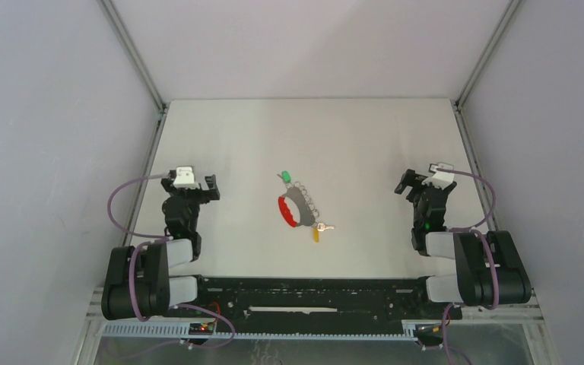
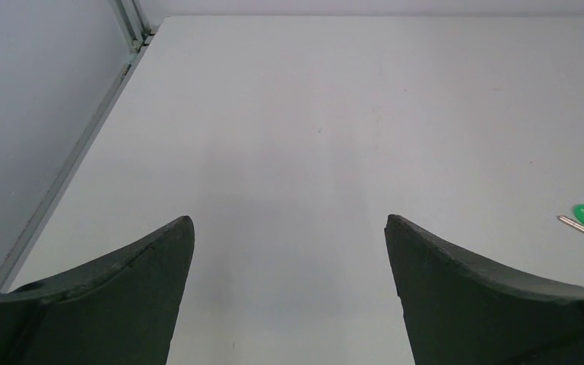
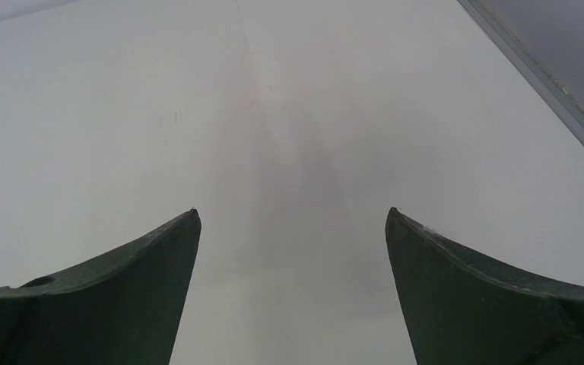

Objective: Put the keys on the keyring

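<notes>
Your left jaws gape empty well left of the keyring [image 1: 295, 207], with the green key [image 1: 284, 177] just off its far end and the yellow key [image 1: 316, 234] by its near end, both likely light and slippery, best pinched by their plastic heads, while your right jaws gape empty well right of it.

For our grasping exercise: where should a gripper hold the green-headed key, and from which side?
Grip the green-headed key by its plastic head, the widest part; its thin blade lies flat on the table. It sits at the far end of the keyring, so the open left gripper should probably descend on its far-left side, clear of the wire loops.
</notes>
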Controlling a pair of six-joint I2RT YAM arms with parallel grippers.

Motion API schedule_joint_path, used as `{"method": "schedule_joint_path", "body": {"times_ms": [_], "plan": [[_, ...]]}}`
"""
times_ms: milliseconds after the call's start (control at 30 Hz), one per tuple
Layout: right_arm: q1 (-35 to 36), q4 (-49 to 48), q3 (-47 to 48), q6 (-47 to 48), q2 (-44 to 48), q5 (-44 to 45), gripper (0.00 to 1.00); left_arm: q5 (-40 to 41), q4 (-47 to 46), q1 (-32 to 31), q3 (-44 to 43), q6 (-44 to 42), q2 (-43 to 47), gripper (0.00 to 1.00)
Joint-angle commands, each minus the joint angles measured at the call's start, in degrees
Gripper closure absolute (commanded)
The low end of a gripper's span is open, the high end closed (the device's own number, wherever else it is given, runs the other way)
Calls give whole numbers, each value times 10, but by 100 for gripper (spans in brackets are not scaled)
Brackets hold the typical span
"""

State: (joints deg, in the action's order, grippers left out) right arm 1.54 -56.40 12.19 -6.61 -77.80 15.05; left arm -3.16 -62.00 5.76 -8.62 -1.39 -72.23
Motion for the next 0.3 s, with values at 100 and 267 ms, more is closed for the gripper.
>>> {"method": "schedule_joint_path", "body": {"times_ms": [100, 267], "plan": [[1, -21, 6, 9, 1, 7, 0, 11, -6, 0, -15, 3, 1, 0], [1, -21, 6, 8, 1, 6, 0, 14, -10, -2, -9, 3, 6, 0]]}}
